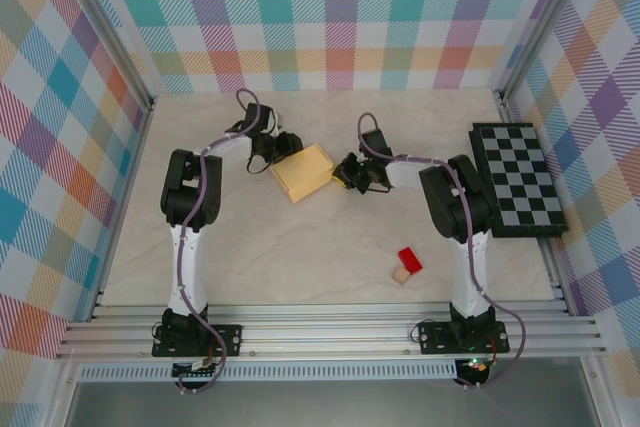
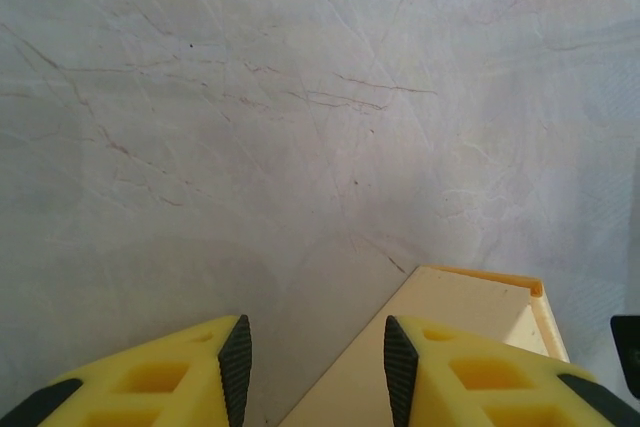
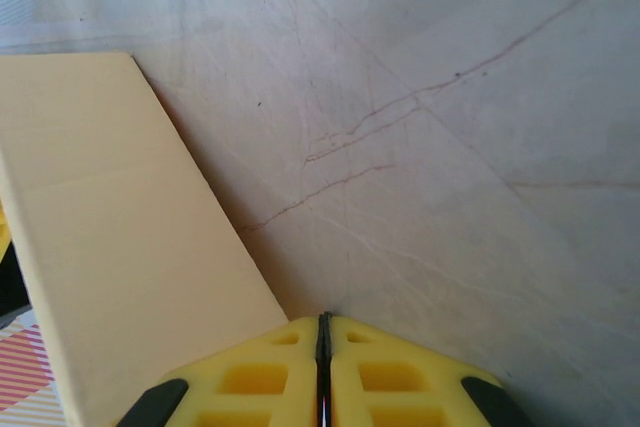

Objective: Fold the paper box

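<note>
Between left gripper (image 1: 279, 148) and right gripper (image 1: 344, 172), the paper box (image 1: 305, 172)

Pale orange-yellow paper box (image 1: 304, 171) — folded, compact, flat on table.

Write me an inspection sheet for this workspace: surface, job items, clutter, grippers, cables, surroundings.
Surface: pale marbled table, faint veining, no spills seen.
Job's things: paper box, pale orange-yellow, lying flat between the two grippers.
Clutter: red block touching a tan cube, nearer the right arm; checkered board at the right edge.
Grippers: left gripper open, at the box's edge; right gripper shut, beside the box.
Cables: purple-grey cable looped along each arm, clear of the box.
Surroundings: plaid walls on three sides; aluminium rails at the near edge.
</note>
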`<state>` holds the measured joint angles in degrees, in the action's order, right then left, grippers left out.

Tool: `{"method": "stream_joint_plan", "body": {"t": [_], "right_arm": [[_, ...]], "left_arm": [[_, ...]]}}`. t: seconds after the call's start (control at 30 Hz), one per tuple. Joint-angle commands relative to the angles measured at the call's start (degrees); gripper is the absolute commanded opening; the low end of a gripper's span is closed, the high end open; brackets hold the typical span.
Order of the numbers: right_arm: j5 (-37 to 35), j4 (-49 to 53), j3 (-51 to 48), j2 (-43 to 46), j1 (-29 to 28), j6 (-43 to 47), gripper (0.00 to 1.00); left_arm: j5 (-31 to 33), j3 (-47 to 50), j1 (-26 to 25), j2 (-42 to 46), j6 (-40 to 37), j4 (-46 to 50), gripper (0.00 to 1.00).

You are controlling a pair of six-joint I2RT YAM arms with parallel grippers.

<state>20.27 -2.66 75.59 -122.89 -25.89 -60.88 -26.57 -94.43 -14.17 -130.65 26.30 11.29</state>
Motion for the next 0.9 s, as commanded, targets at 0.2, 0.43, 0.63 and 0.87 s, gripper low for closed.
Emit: {"method": "stream_joint_plan", "body": {"t": [0.2, 0.43, 0.63, 0.87], "right_arm": [[-1.11, 1.64, 5.92, -2.88, -2.64, -0.26, 0.11], [-0.74, 6.17, 9.4, -2.39, -3.11, 2.68, 0.11], [-3.39, 8.58, 3.01, 3.69, -1.62, 4.2, 0.15], [-4.82, 12.08, -2.4, 10.24, 2.03, 7.53, 0.16]], "left_arm": [[-6.44, 5.38, -9.39, 2.31, 6.41, 0.05, 0.42], [-5.88, 3.99, -11.73, 3.91, 8.79, 2.24, 0.42], [2.81, 2.76, -8.37, 3.57, 5.96, 10.23, 0.42], [4.64, 7.86, -4.34, 5.43, 8.2, 7.36, 0.43]]}}
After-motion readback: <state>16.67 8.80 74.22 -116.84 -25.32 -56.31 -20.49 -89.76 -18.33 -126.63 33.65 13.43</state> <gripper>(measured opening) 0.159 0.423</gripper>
